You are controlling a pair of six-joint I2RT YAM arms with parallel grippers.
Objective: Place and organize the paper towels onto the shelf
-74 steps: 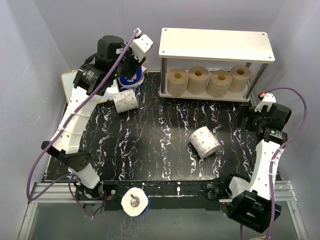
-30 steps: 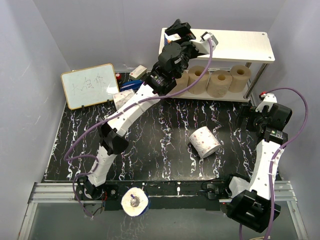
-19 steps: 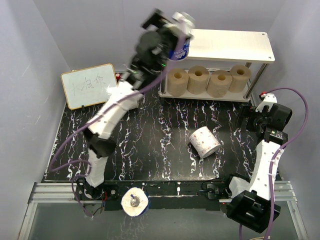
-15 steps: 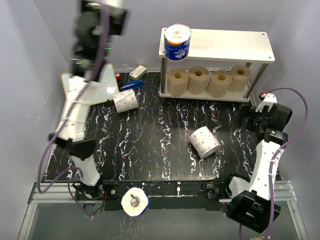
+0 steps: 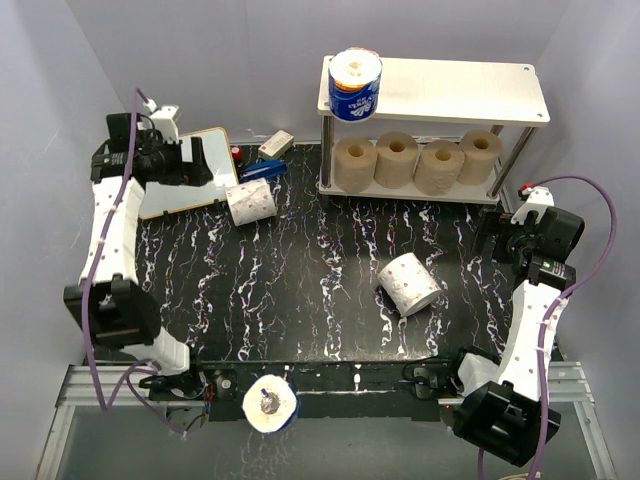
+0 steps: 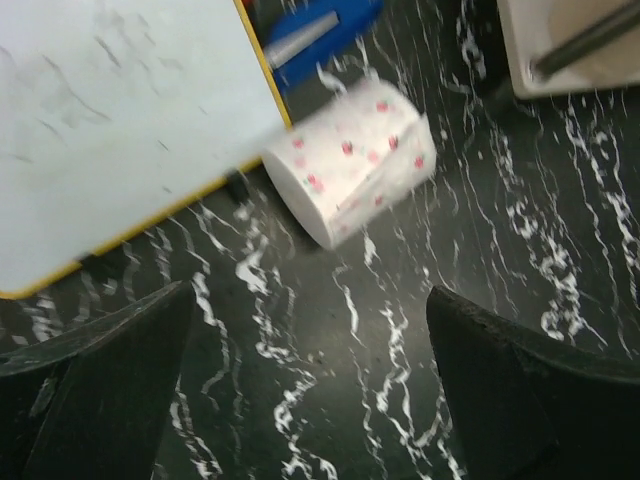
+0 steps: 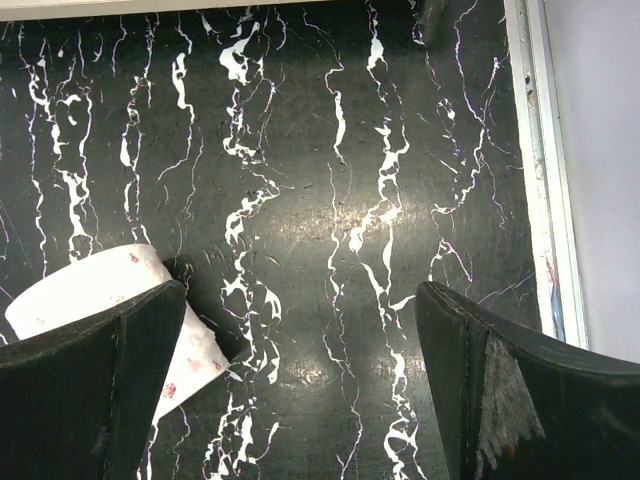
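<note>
Left gripper (image 6: 310, 295): my fingers spread wide, nothing between them. White roll with red dots (image 6: 350, 160) lies on its side just ahead, by whiteboard (image 6: 110, 130) corner. Right gripper (image 7: 300, 290): fingers spread too, empty. Second dotted white roll (image 7: 95, 290) partly behind one finger. Well apart from both: shelf (image 5: 440, 90), blue-wrapped roll (image 5: 356, 84) upright on top board, four tan rolls (image 5: 415, 160) in a row on lower board.

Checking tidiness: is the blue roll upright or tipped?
Upright: the blue roll stands on end atop the shelf, core hole up.

Faint marks on the whiteboard (image 6: 100, 120) are illegible.
</note>
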